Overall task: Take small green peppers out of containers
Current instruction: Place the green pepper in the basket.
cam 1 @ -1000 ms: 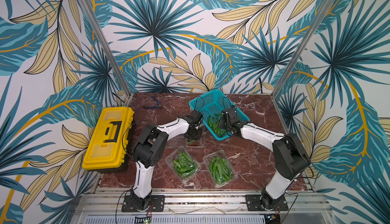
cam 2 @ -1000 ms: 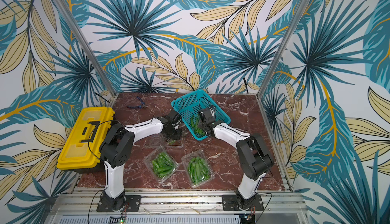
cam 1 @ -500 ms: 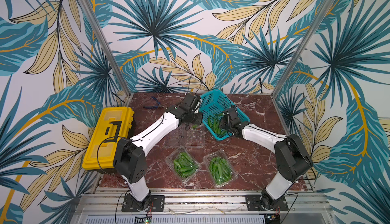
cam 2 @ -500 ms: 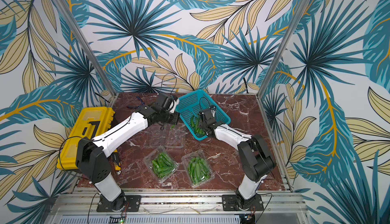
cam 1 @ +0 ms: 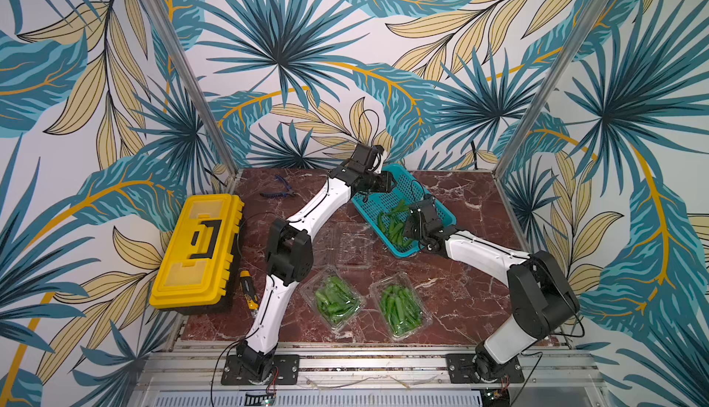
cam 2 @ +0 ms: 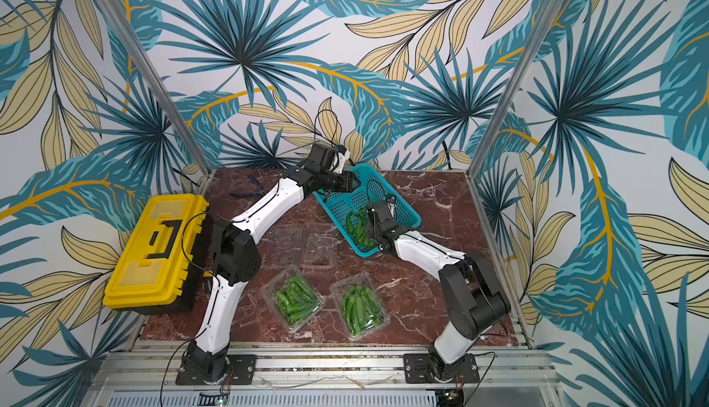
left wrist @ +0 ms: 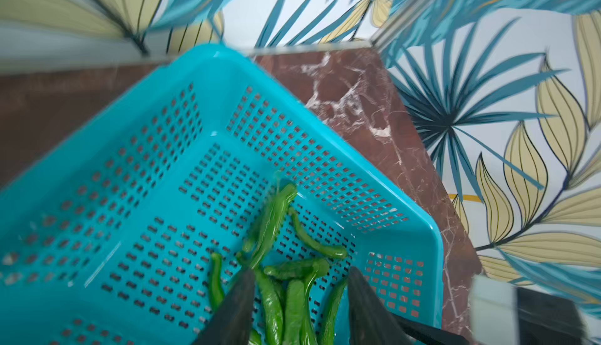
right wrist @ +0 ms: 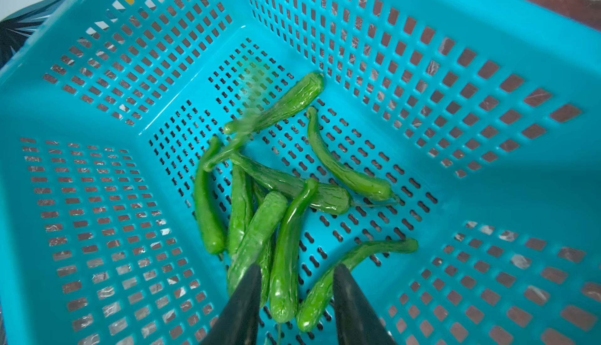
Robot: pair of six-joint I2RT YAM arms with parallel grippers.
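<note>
The left gripper (left wrist: 300, 270) and right gripper (right wrist: 297, 267) both hang, jaws apart, over small green peppers (right wrist: 283, 229) in the teal basket (right wrist: 97, 115); one pepper (left wrist: 270, 226) is blurred. Two containers (cam 1: 337, 303) near the tabletop's (cam 1: 460, 301) front edge hold more.

No lettering, label, brand mark or number can be read anywhere: the yellow toolbox (cam 1: 197, 247), the teal basket (cam 1: 402, 180) beside it and the clear containers (cam 1: 353, 247) show nothing legible.

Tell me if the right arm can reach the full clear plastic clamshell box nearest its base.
Probably yes: the right claw hangs over the teal perforated basket; only bare marble tabletop separates it from that box.
</note>
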